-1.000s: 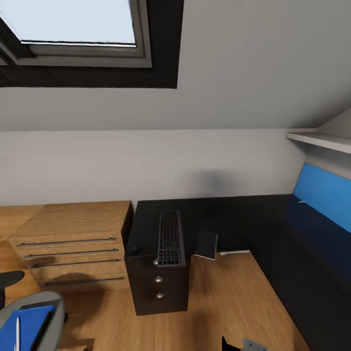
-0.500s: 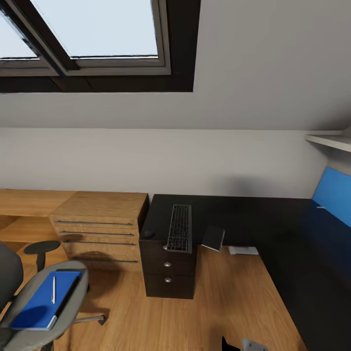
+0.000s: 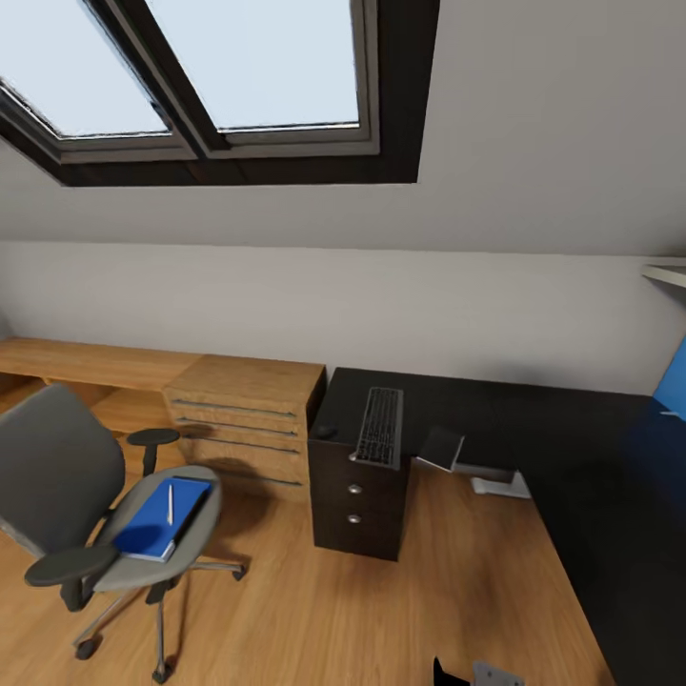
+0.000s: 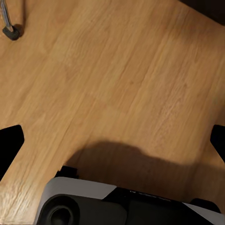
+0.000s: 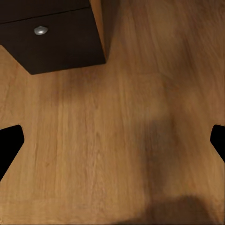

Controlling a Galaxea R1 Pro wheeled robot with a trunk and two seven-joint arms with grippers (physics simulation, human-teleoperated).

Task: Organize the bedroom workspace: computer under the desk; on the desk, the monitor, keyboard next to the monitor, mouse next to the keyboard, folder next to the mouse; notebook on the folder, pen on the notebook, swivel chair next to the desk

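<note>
The grey swivel chair (image 3: pixel 67 495) stands on the wooden floor at the left, apart from the black desk (image 3: pixel 495 410). A blue folder or notebook (image 3: pixel 157 522) lies on its seat, and a white pen (image 3: pixel 170 503) rests on top of it. On the desk's left end, above its drawers, a dark keyboard (image 3: pixel 379 426) lies lengthwise. A small dark mouse (image 3: pixel 325 432) sits just left of the keyboard. My left gripper (image 4: pixel 112 140) and right gripper (image 5: pixel 112 140) hang open over bare floor, holding nothing.
A wooden drawer cabinet (image 3: pixel 250 419) adjoins the desk's left side, with a low wooden shelf (image 3: pixel 86 360) beyond it. A dark tilted panel (image 3: pixel 441 448) and a white object (image 3: pixel 501 487) sit by the desk's underside. Skylights are overhead, and open floor lies between the chair and the desk.
The view has swung left, bringing the whole swivel chair and its blue stack into sight. Nothing on the desk or the chair has moved.
</note>
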